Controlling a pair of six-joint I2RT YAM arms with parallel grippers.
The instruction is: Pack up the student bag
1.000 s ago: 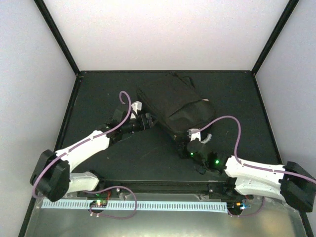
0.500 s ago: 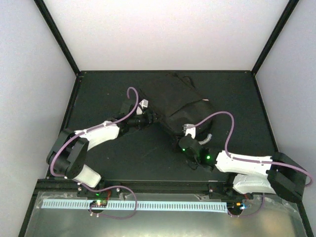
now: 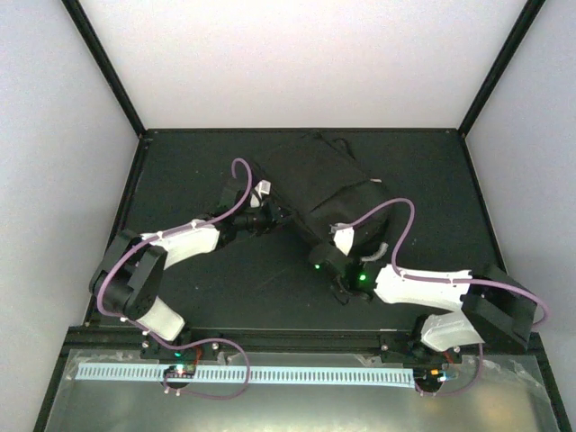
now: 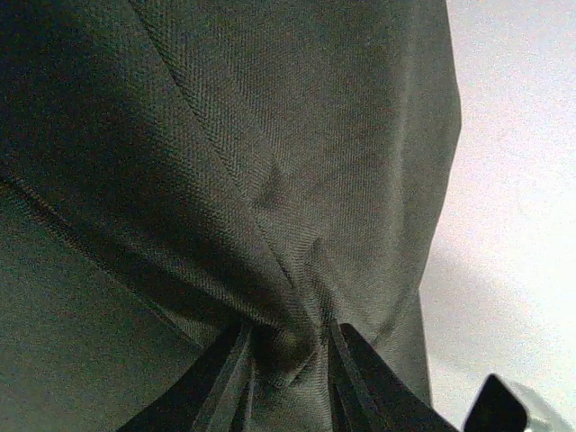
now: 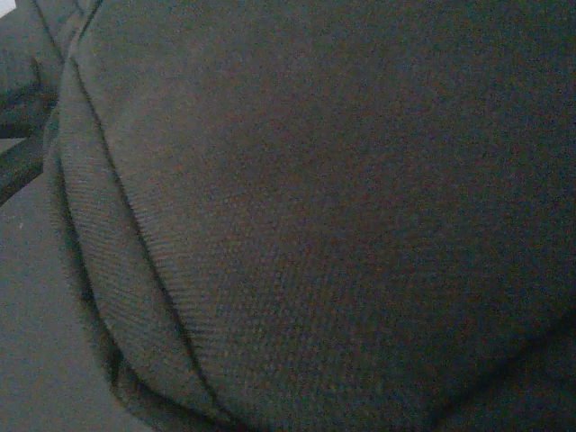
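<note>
Here, the student bag (image 3: 315, 184) lies on the dark table (image 3: 261, 288), toward its far middle.
The left gripper (image 4: 286, 346) pinches a fold of its black fabric between narrowed fingers. The right gripper (image 3: 338, 241) meets the bag's near edge, but whether it grips cannot be told.

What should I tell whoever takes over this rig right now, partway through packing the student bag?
Left gripper: shut on a bunched fold of the backpack fabric, at the bag's left edge.
Right gripper: at the backpack's near edge, camera tight on the fabric. Its fingers are hidden, so open or shut cannot be told.
Backpack: lying on the black table, far centre, between the two arms.
Done: the left grip on the fabric is taken.
Left: confirm the right grip, then probably open the bag. What is already packed inside cannot be seen.
</note>
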